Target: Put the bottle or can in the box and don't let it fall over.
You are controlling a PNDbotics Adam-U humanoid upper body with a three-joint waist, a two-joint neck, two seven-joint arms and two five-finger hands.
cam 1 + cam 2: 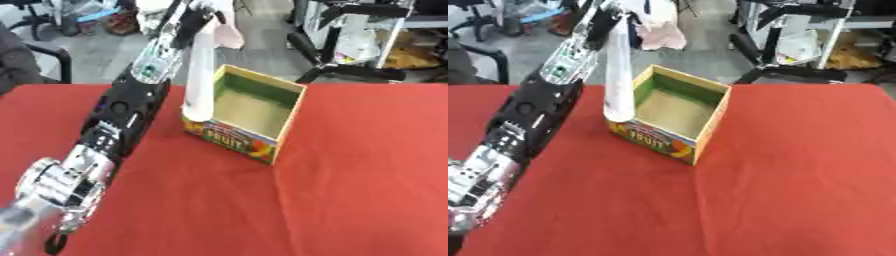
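Left hand holding pale bottle above box, red table

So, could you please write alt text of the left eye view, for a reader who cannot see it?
The robot's left hand holds a tall pale bottle upright above the near left corner of an open yellow cardboard box with a green inside, which stands on a red table. The black and silver left arm reaches up from the lower left. The box looks empty.
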